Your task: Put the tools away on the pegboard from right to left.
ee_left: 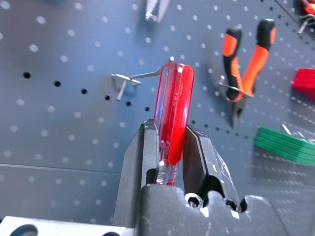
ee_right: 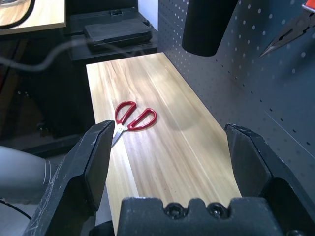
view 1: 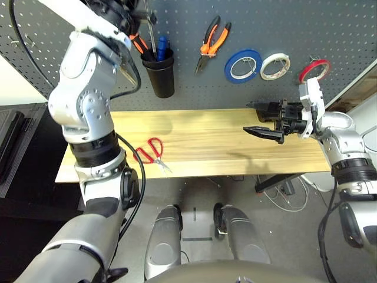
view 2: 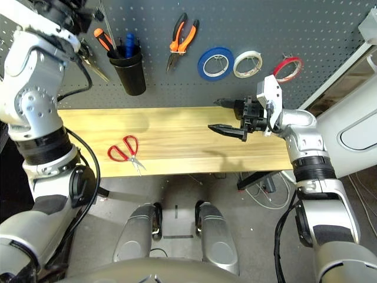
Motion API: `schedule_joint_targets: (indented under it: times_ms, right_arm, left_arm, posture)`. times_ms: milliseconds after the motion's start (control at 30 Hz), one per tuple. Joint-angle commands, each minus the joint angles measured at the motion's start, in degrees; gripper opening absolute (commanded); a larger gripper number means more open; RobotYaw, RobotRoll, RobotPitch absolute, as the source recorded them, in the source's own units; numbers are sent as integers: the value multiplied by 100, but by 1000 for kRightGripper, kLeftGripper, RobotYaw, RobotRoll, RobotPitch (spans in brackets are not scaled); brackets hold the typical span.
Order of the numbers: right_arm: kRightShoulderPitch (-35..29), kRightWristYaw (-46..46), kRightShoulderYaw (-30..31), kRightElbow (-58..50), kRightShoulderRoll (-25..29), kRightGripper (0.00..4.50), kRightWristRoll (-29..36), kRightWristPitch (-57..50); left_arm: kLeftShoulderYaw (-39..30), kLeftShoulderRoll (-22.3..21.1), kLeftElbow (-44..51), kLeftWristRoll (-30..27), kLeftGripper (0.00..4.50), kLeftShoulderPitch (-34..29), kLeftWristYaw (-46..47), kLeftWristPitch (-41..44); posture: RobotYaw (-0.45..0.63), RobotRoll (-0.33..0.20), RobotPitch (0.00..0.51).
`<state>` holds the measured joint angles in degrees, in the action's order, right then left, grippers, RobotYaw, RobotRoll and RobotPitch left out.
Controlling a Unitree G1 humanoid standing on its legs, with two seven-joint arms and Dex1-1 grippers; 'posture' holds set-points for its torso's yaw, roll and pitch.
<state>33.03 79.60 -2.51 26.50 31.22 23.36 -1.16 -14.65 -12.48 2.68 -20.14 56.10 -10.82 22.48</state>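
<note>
I saw my left gripper (ee_left: 170, 147) clenched on the red-handled screwdriver (ee_left: 172, 113), raised at the pegboard (view 1: 265, 23) beside an empty hook (ee_left: 135, 78) — pliers (view 1: 212, 40) and red tape ring (view 1: 313, 69) already hung. My right gripper (ee_right: 172, 162) (fingers released, wide apart) hovered over the table (view 1: 200, 141), the red scissors (view 1: 151, 151) lying on it.

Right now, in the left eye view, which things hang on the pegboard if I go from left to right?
black cup → orange-and-black-handled pliers → blue tape roll → white tape roll → thin red tape ring.
</note>
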Motion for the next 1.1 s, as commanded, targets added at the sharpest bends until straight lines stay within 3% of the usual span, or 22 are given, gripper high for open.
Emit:
schedule_joint_targets:
  times_ms: [33,300,600,900,933,1100]
  right_arm:
    - [-158,-56,-83,-248,72,4500,86,-142]
    - [-392,-176,-207,-645,167,4500,206,-362]
    - [-520,-274,-272,-875,176,4500,327,-489]
    - [-571,-159,-192,-975,172,4500,410,-604]
    - [-565,-152,-192,-968,176,4500,404,-604]
    - [-556,-154,-198,-947,168,4500,372,-574]
  left_arm:
    - [189,123,-580,230,777,186,-25,-753]
    - [413,342,-1651,679,777,151,112,-1917]
    - [516,252,-2609,1283,777,-119,420,-2934]
    - [669,231,-3026,1498,777,-191,416,-2918]
    - [693,201,-2961,1507,1503,-206,397,-2811]
    - [694,-143,-2289,1468,3215,-308,286,-2151]
  posture:
    - [26,0,134]
    - [-18,0,139]
    - [-34,0,142]
    - [-28,0,143]
    - [-27,0,144]
    - [-16,0,146]
